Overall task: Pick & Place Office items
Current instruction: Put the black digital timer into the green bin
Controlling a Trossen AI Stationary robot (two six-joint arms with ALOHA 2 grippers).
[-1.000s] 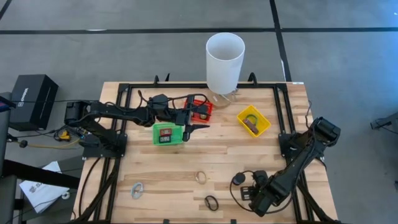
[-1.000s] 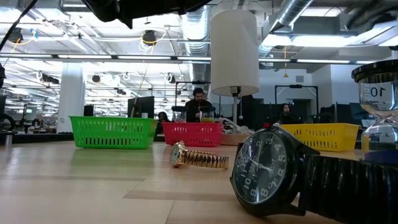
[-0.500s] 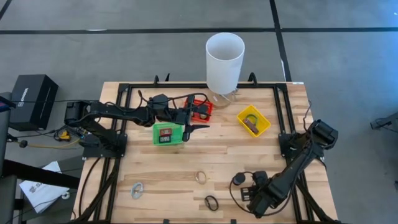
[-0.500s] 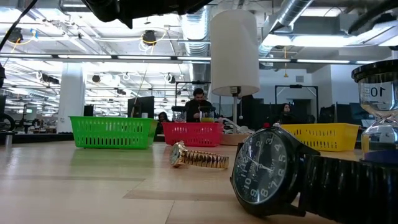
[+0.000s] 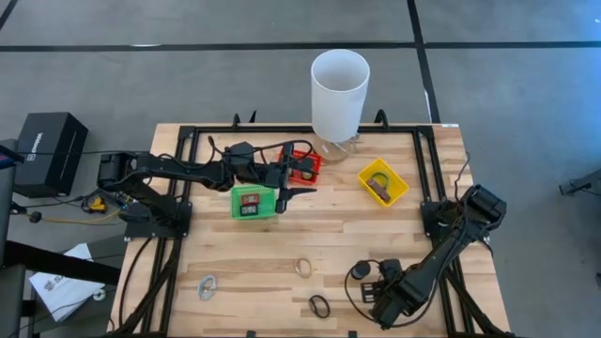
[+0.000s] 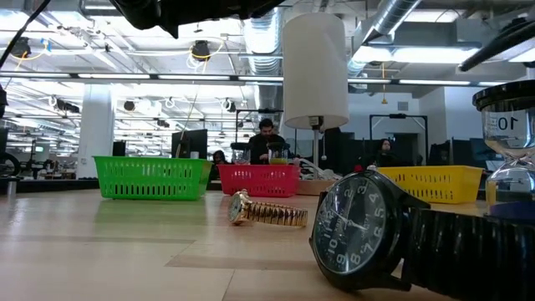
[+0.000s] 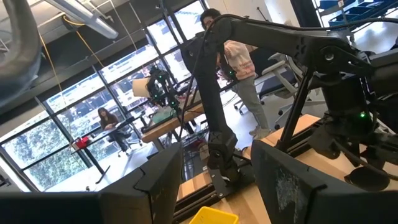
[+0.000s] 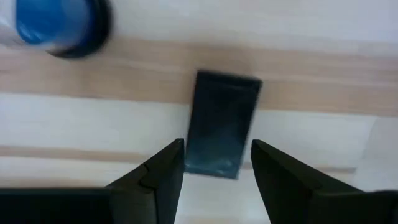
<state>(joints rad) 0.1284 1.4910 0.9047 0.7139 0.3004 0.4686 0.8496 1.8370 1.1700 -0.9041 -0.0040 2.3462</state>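
Two arms: I see both over the wooden counter (image 5: pixel 235 253), left one by the baskets, right one low at the near right corner.
Left end effector (image 5: pixel 299 191): it hovers at the green basket (image 5: pixel 252 202), just beside the red basket (image 5: pixel 302 163); fingers (image 7: pixel 163 182) spread, nothing between them.
Right end effector (image 8: pixel 214 171): it points straight down, fingers (image 8: pixel 163 173) spread either side of a dark rectangular piece (image 8: pixel 222 123) lying flat on the counter, not pinching it.
Watches: gold one (image 6: pixel 266 211) mid-counter, black one (image 6: pixel 361 230) close to the low camera.
Other items: silvery clip (image 5: pixel 207 285) near the front edge.
Yellow basket (image 5: pixel 382 183): it holds a dark item.
Writing: I read "10" on the hourglass (image 6: pixel 508 146); the white lettering on the black box (image 5: pixel 47 150) beside the counter is too small for me.
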